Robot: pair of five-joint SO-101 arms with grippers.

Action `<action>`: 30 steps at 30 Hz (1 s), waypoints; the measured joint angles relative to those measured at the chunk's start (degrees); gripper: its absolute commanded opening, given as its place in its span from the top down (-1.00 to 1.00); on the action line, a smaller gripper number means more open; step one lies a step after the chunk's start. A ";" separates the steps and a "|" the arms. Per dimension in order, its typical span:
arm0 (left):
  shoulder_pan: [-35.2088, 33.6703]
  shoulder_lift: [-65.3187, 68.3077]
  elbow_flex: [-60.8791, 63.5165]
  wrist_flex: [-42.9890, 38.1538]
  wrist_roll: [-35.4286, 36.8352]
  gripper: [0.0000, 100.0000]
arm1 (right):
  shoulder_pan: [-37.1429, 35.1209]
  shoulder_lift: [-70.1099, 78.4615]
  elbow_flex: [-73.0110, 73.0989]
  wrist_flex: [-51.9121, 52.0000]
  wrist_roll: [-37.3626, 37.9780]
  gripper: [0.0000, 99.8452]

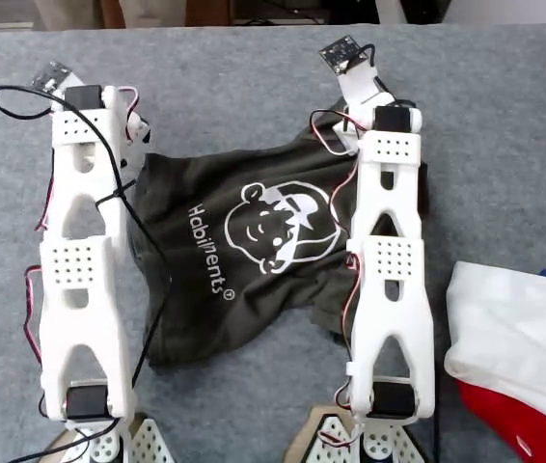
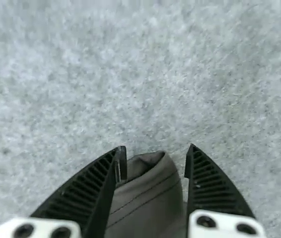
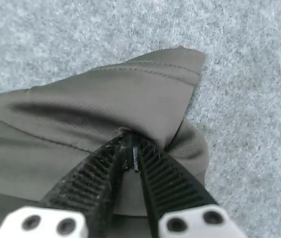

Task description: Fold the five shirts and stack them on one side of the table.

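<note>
I was working in what looked like a robotics lab or hobby workroom. A white plastic arm (image 1: 80,280) at 9 o'clock and another arm (image 1: 394,260) at 3 o'clock carried bare wires (image 1: 349,289) and a small circuit board (image 1: 342,53). They stood on a table (image 1: 254,77) covered in grey felt. Brown wooden furniture (image 1: 167,12) showed beyond its 12 o'clock edge.

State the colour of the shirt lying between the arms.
Dark olive shirt with a white print, clearest in the high view.
</note>
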 measured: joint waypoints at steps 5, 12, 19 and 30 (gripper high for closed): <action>0.00 3.60 -7.56 6.24 2.37 0.59 | 0.00 0.00 0.00 0.00 0.00 0.98; 0.00 3.60 -9.14 10.64 4.92 0.59 | 0.00 0.00 0.00 0.00 0.00 0.98; 4.13 4.31 -9.49 8.09 5.19 0.59 | 0.00 0.00 0.00 0.00 0.00 0.99; 2.73 4.48 -4.22 3.34 5.19 0.60 | 0.00 0.00 0.00 0.00 0.00 0.99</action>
